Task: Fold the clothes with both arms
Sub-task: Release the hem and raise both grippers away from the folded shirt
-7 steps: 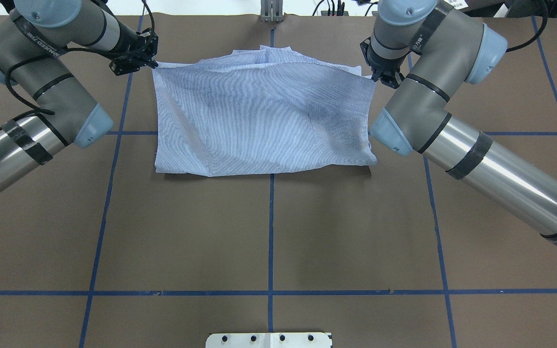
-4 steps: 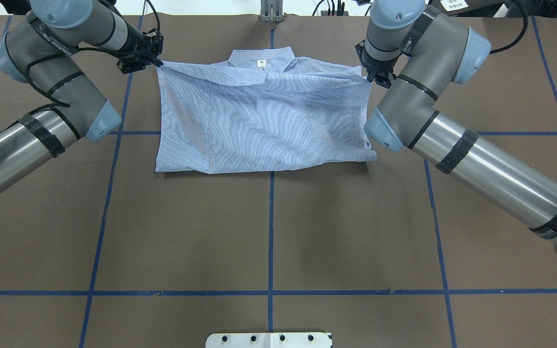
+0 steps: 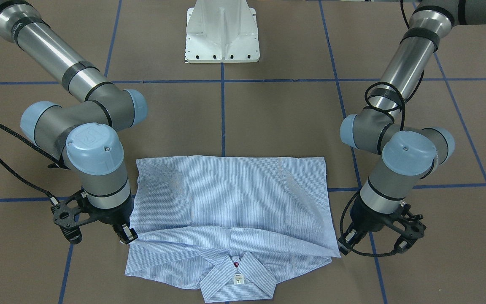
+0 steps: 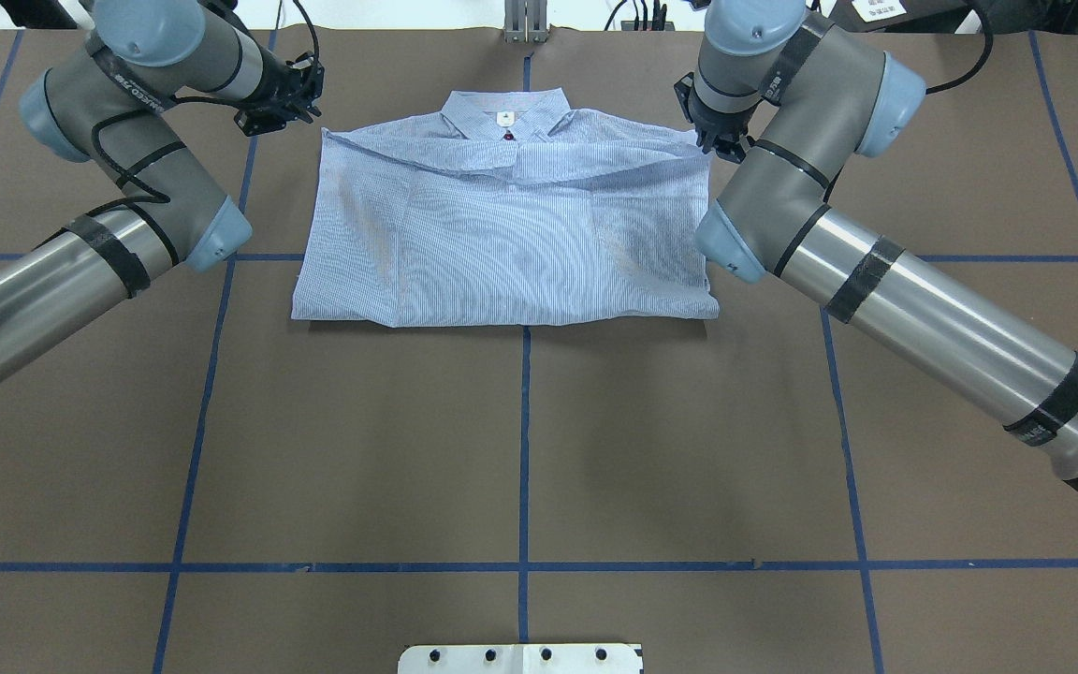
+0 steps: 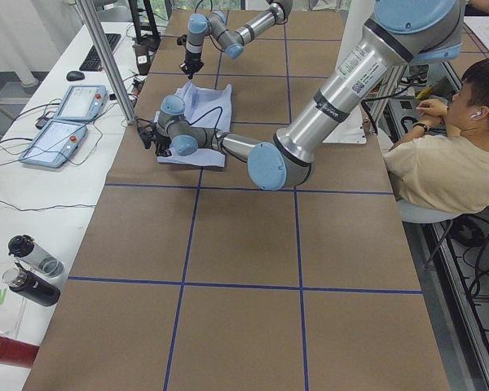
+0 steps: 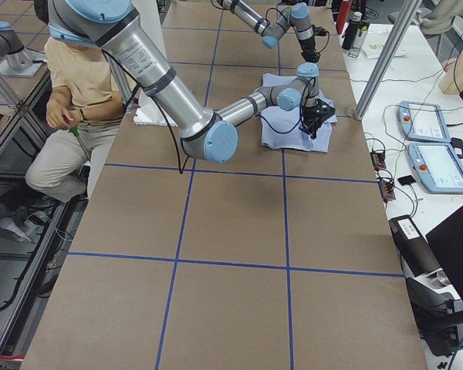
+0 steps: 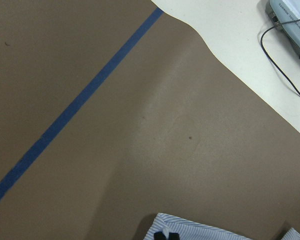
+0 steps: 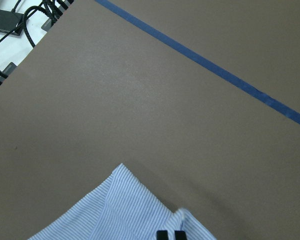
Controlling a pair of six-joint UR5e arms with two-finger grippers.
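Shirt (image 4: 511, 234) folded on the brown surface (image 4: 520, 449), just being let go at both turned-over corners.
Left end effector (image 4: 313, 112) has its fingers starting to open, letting go of the shirt's corner; from it the folded cloth stretches across to the right end effector (image 4: 707, 142), likewise opening at the opposite corner. Collar (image 4: 503, 110) lies just beyond the line between the two end effectors, uncovered.

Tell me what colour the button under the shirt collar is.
Red button on the shirt; the exterior front-facing view shows it best.
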